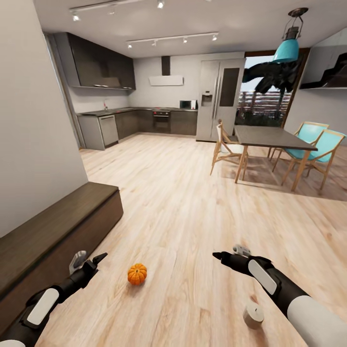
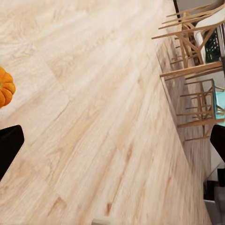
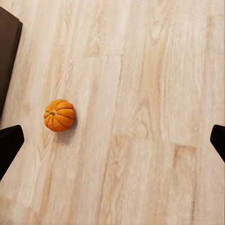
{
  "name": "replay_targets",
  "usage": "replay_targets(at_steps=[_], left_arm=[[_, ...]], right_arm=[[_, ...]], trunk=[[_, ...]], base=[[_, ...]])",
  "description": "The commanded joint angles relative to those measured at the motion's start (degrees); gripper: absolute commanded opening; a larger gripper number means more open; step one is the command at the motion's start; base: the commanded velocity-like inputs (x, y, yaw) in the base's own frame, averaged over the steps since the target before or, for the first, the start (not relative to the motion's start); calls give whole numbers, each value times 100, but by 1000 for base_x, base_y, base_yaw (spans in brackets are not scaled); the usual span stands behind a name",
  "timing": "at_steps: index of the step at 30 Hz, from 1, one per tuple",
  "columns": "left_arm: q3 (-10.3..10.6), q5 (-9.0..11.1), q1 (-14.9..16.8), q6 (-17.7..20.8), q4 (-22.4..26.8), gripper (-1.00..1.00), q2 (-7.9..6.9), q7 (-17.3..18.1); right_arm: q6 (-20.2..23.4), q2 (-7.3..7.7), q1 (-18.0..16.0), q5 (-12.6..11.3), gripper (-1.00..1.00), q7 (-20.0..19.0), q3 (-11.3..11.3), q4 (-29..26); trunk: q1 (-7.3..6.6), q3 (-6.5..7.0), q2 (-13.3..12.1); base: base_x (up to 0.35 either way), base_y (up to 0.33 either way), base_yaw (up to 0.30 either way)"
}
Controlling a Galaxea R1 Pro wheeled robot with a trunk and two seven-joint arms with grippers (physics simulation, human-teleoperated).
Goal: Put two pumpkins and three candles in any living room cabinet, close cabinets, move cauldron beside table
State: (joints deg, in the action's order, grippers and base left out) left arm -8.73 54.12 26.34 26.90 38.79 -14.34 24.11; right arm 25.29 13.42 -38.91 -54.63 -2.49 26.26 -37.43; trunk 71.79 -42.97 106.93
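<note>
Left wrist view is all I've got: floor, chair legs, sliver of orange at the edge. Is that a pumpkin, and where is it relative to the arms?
Observer: Yes, a small pumpkin on the floor between the left gripper and the right gripper.
Operator: Candles around?
Observer: One candle on the floor beside the right forearm.
Operator: Cabinet?
Observer: Dark brown cabinet along the wall on the left, fronts look closed.
</note>
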Motion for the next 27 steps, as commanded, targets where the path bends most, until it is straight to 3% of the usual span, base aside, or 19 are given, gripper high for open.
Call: replay_targets(at_steps=[1, 11, 15, 18, 27], left_arm=[[-14, 37, 5, 49, -3, 100, 2, 6], [-10, 43, 12, 50, 0, 100, 2, 22], [95, -3, 8, 44, 3, 100, 0, 372], [164, -146, 10, 43, 5, 100, -6, 592], [179, -233, 7, 44, 5, 100, -31, 659]], right_arm=[[11, 6, -5, -4, 100, -5, 20, -6], [11, 6, -4, -4, 100, -6, 20, -3], [11, 10, -4, -4, 100, -9, 20, -6], [11, 9, -3, -4, 100, -11, 20, -5], [11, 11, -4, -12, 100, -16, 11, -4]], trunk=[[1, -5, 2], [1, -5, 2], [1, -5, 2], [1, -5, 2], [89, -77, 163]], base=[[212, 198, 12], [174, 65, 2], [45, -24, 0], [9, -5, 0], [1, 0, 0]])
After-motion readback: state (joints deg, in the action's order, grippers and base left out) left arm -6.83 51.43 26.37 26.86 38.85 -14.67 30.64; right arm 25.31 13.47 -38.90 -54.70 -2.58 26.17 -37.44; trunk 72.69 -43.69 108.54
